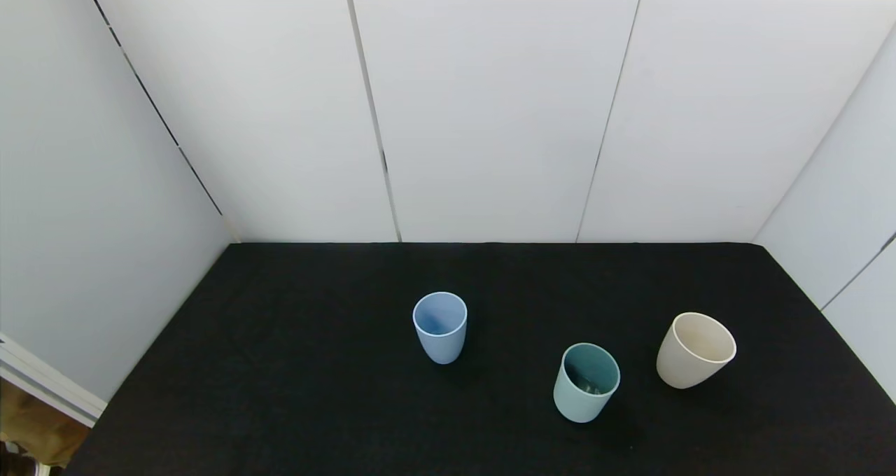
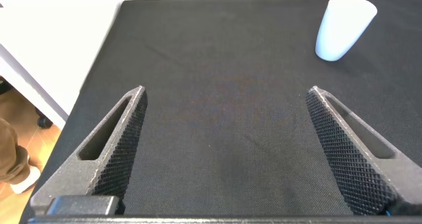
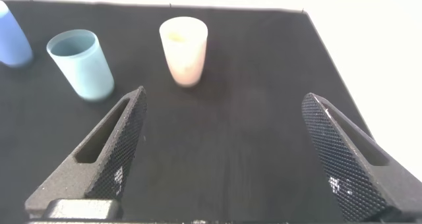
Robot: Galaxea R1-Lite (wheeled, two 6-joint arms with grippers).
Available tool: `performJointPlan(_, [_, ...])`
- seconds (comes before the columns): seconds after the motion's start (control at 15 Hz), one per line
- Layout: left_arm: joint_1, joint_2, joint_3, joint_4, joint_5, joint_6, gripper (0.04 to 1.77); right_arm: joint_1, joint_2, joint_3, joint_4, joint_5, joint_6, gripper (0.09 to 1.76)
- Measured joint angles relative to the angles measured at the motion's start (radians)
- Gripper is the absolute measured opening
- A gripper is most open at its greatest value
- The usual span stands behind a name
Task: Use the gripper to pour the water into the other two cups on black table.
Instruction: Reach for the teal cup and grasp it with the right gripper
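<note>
On black table [image 1: 294, 364], three upright cups [image 1: 586, 382].

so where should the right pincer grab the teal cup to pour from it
Grip the teal cup around its mid wall, coming in level from the robot's side with the open right pincer. It stands upright, handleless and tapered, so a side grip leaves the rim free for tipping toward the cream cup or blue cup.
</note>
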Motion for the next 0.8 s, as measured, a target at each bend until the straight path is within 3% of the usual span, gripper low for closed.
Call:
performJointPlan(0.4, [0.0,0.0,0.0,0.0,0.0,0.0,1.72,0.002,0.078,-0.187,0.114,0.06,-0.004,1.71])
performJointPlan(0.6, [0.0,0.0,0.0,0.0,0.0,0.0,1.72,0.02,0.198,-0.267,0.116,0.073,-0.008,1.71])
performJointPlan(0.8, [0.0,0.0,0.0,0.0,0.0,0.0,1.72,0.091,0.354,-0.35,0.115,0.113,-0.01,1.71])
